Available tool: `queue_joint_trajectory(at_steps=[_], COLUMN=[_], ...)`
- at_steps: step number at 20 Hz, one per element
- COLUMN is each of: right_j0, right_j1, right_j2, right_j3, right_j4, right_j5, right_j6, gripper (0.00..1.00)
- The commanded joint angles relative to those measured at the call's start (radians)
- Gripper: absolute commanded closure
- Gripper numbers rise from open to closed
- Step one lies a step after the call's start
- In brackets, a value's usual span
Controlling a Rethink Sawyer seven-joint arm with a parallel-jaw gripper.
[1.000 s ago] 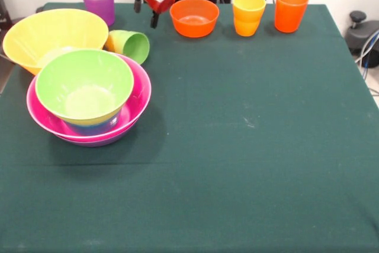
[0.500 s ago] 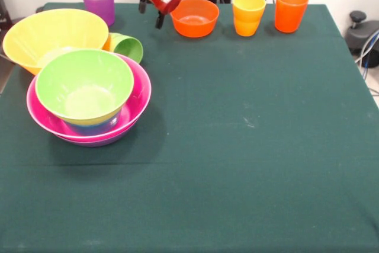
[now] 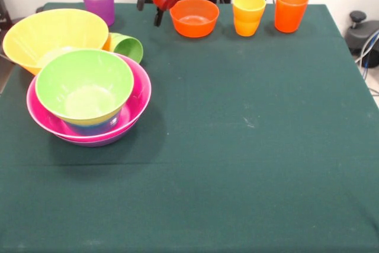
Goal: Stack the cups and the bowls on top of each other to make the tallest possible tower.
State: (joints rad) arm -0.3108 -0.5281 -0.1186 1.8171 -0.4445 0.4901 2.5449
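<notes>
The gripper [image 3: 150,10] hangs at the far edge, its two dark fingers spread apart around nothing, just left of the shallow, glossy orange bowl [image 3: 194,17]. The tower [image 3: 89,100] sits near left: a round light green bowl [image 3: 84,86] nested in wide pink and purple rims on the dark green cloth [image 3: 249,146].

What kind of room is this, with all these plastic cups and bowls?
Probably a robotics lab: a red and black end effector hangs over a green-covered table of bright bowls, with cables at the side.
</notes>
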Motion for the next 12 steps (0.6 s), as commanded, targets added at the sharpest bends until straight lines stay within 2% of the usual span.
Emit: queue_joint_trajectory(at_steps=[1, 8, 12], right_j0=[0.017, 0.009, 0.006], right_j1=[0.007, 0.048, 0.093], right_j2=[0.062, 0.057, 0.045], right_j3=[-0.095, -0.171, -0.223], right_j4=[0.062, 0.111, 0.111], right_j5=[0.128, 0.198, 0.191], right_j6=[0.006, 0.026, 0.038], gripper=[0.0, 0.0, 0.0])
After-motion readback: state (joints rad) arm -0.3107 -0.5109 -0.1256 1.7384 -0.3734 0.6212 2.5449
